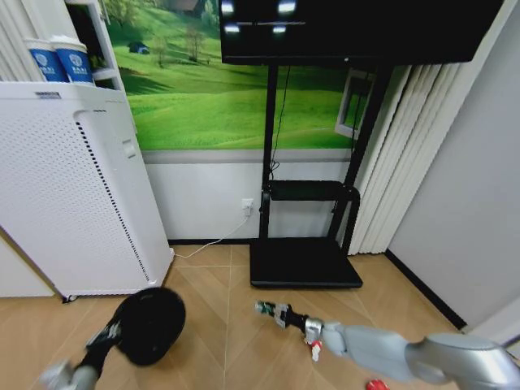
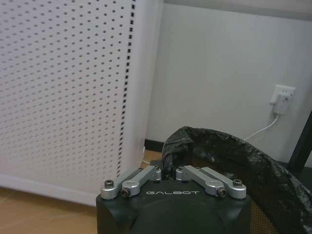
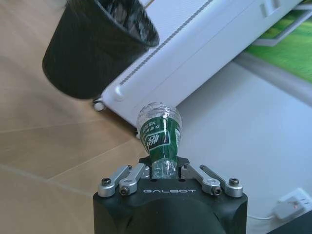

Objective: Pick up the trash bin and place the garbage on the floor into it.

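Clear thin plastic, so the bottle [image 3: 159,132] probably weighs nothing and crushes easily; gripping near one end looks sensible. Right gripper [image 3: 163,171] fingers are closed on it, the rest sticking out past the tips. Left gripper [image 2: 169,171] fingers pinch the trash bin [image 1: 150,323] rim, bin hanging beyond them, off the floor [image 1: 227,325].

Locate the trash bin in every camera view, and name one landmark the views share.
Head view: the trash bin sits low and left of centre, held off the floor by the left end effector.
Left wrist view: its lined rim fills the lower right, just beyond the fingers.
Right wrist view: it hangs tilted in the upper left, beyond the held bottle.
Shared landmark: the white perforated cabinet.
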### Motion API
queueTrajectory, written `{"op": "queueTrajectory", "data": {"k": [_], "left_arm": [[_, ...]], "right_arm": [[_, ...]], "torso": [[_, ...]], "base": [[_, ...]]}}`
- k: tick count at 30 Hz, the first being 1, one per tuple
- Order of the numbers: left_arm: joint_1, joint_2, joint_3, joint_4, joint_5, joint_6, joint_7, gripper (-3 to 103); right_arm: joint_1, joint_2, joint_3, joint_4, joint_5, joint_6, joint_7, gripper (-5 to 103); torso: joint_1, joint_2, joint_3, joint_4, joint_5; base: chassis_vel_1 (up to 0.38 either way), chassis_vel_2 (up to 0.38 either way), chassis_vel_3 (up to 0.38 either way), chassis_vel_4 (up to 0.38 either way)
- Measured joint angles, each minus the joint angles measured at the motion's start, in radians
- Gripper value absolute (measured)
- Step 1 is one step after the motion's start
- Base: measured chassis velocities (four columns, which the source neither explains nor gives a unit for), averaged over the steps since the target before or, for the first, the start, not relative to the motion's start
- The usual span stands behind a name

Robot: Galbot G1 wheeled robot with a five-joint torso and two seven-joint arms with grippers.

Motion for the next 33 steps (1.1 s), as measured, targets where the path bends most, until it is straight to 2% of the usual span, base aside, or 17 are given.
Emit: {"op": "queueTrajectory", "data": {"k": [1, 2, 4, 6, 8, 9, 11, 12, 14, 18, 22, 23, 26, 27, 28, 29, 33], "left_arm": [[0.0, 0.0, 0.0, 0.0, 0.0, 0.0, 0.0, 7], [-0.096, 0.04, 0.082, 0.034, -0.041, 0.006, 0.002, 7], [-0.181, 0.07, 0.167, 0.074, -0.076, 0.014, 0.012, 7], [-0.199, 0.075, 0.193, 0.084, -0.08, 0.016, 0.016, 7], [-0.23, 0.072, 0.245, 0.095, -0.08, 0.02, 0.016, 7], [-0.23, 0.072, 0.245, 0.095, -0.08, 0.02, 0.016, 7], [-0.293, 0.066, 0.327, 0.11, -0.082, 0.025, 0.016, 7], [-0.293, 0.066, 0.327, 0.11, -0.082, 0.025, 0.016, 7], [-0.354, 0.064, 0.393, 0.134, -0.085, 0.025, 0.023, 7], [-0.434, 0.055, 0.461, 0.163, -0.094, 0.025, 0.028, 7], [-0.466, 0.039, 0.484, 0.156, -0.107, 0.025, 0.019, 7], [-0.466, 0.039, 0.484, 0.156, -0.107, 0.025, 0.019, 7], [-0.467, 0.038, 0.485, 0.143, -0.109, 0.025, 0.017, 7], [-0.467, 0.038, 0.485, 0.143, -0.109, 0.025, 0.017, 7], [-0.46, 0.038, 0.48, 0.143, -0.107, 0.025, 0.021, 7], [-0.452, 0.038, 0.473, 0.143, -0.106, 0.025, 0.025, 7], [-0.439, 0.037, 0.462, 0.142, -0.105, 0.025, 0.03, 7]], "right_arm": [[0.0, 0.0, 0.0, 0.0, 0.0, 0.0, 0.0, 24], [-0.015, -0.013, 0.042, 0.042, -0.01, -0.001, 0.001, 24], [-0.017, -0.016, 0.083, 0.09, -0.017, 0.0, -0.006, 24], [0.004, -0.007, 0.085, 0.109, -0.017, 0.006, -0.016, 24], [0.048, 0.011, 0.068, 0.135, -0.008, 0.016, -0.03, 24], [0.048, 0.011, 0.068, 0.135, -0.008, 0.016, -0.03, 24], [0.065, 0.027, 0.061, 0.157, 0.001, 0.016, -0.033, 24], [0.065, 0.027, 0.061, 0.157, 0.001, 0.016, -0.033, 24], [0.073, 0.038, 0.06, 0.174, 0.008, 0.016, -0.031, 24], [0.094, 0.057, 0.04, 0.211, 0.023, 0.012, -0.029, 24], [0.157, 0.155, -0.045, 0.2, 0.059, 0.006, -0.023, 24], [0.157, 0.155, -0.045, 0.2, 0.059, 0.006, -0.023, 24], [0.178, 0.298, -0.107, 0.152, 0.1, -0.004, -0.002, 23], [0.178, 0.298, -0.107, 0.152, 0.1, -0.004, -0.002, 23], [0.181, 0.359, -0.134, 0.135, 0.119, -0.012, 0.009, 23], [0.183, 0.392, -0.151, 0.121, 0.129, -0.016, 0.015, 23], [0.185, 0.433, -0.173, 0.097, 0.141, -0.021, 0.02, 23]], "torso": [[0.0, 0.0, 0.0, 0.0, 0.0], [0.0, 0.0, 0.0, -0.0005, 0.0002], [0.0, 0.0, 0.0, -0.0009, 0.0002], [0.0, 0.0, 0.0, -0.0008, 0.0004], [0.0, 0.0, 0.0, 0.0015, -0.0002], [0.0, 0.0, 0.0, 0.0015, -0.0002], [0.0, 0.0, 0.0, 0.0015, 0.0003], [0.0, 0.0, 0.0, 0.0015, 0.0003], [0.0, 0.0, 0.0, 0.0003, -0.0002], [0.0, 0.0, 0.0, -0.0003, 0.0002], [0.0, 0.0, 0.0, -0.0001, 0.0], [0.0, 0.0, 0.0, -0.0001, 0.0], [0.0, 0.0, 0.0, 0.0002, 0.0003], [0.0, 0.0, 0.0, 0.0002, 0.0003], [0.0, 0.0, 0.0, 0.0006, 0.0001], [0.0, 0.0, 0.0, 0.0007, -0.0002], [0.0, 0.0, 0.0, 0.0007, -0.0002]], "base": [[0.0, 0.0, 0.0, 0.0], [0.0, 0.0, 0.0, 0.0], [0.0, 0.0, 0.0, 0.0], [0.0, 0.0, 0.0, 0.0], [0.0, 0.0, 0.0, 0.0], [0.0, 0.0, 0.0, 0.0], [0.0, 0.0, 0.0, 0.0], [0.0, 0.0, 0.0, 0.0], [0.0, 0.0, 0.0, 0.0], [0.0, 0.0, 0.0, 0.0], [0.0, 0.0, 0.0, 0.0], [0.0, 0.0, 0.0, 0.0], [0.0, 0.0, 0.0, 0.0], [0.0, 0.0, 0.0, 0.0], [0.0, 0.0, 0.0, 0.0], [0.0, 0.0, 0.0, 0.0], [0.0, 0.0, 0.0, 0.0]]}}
